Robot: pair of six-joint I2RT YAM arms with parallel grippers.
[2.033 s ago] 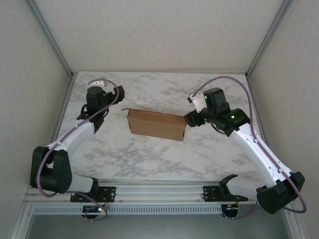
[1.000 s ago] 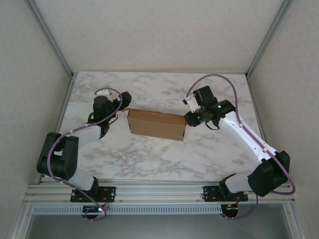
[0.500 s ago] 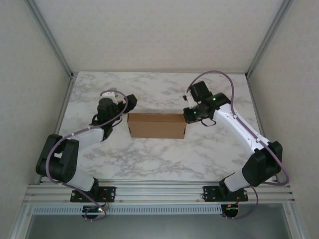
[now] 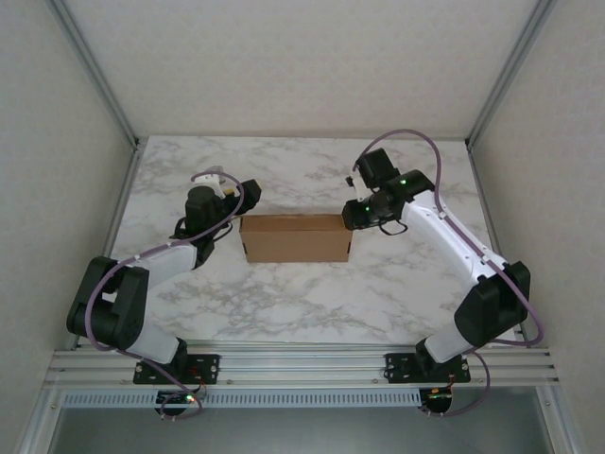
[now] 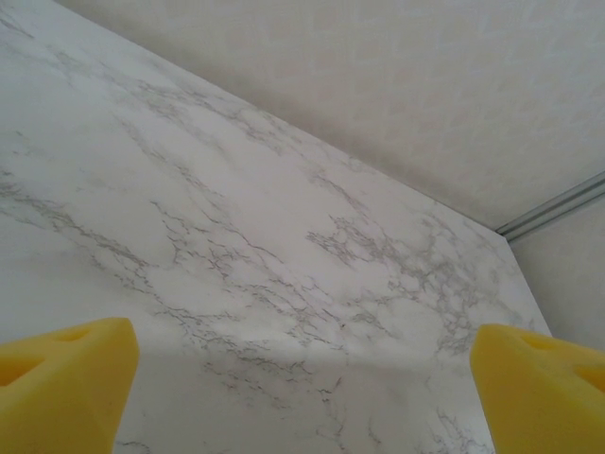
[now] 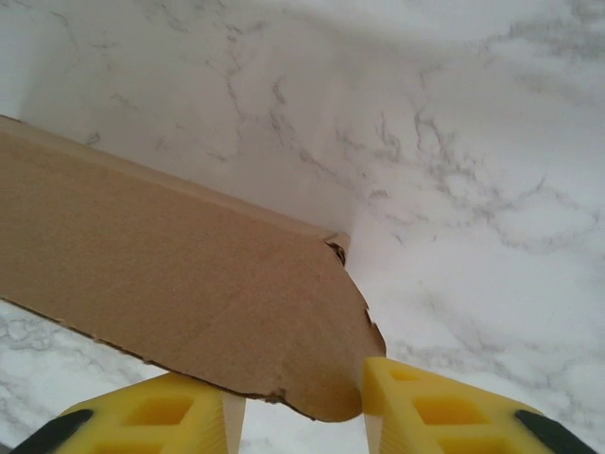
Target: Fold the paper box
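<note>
Right, the box (image 4: 295, 237) lies mid-table (image 4: 284, 303), its long axis running left to right between the two arms. The right gripper (image 4: 348, 219) is hard up against the box's right end. In its wrist view the fingers (image 6: 161, 421) stand apart, and a brown flap (image 6: 189, 274) dips its corner into the gap, with nothing pinching it yet. So the cardboard is directly ahead of that gripper. Any squeeze or push, I'd say, acts along the box's length. The left gripper (image 4: 236, 197) sits just off the far left corner, also spread wide, and its camera looks over bare marble toward the wall (image 5: 397, 85). Both are near, but the right is nearer. Nothing else stands in the way.
</note>
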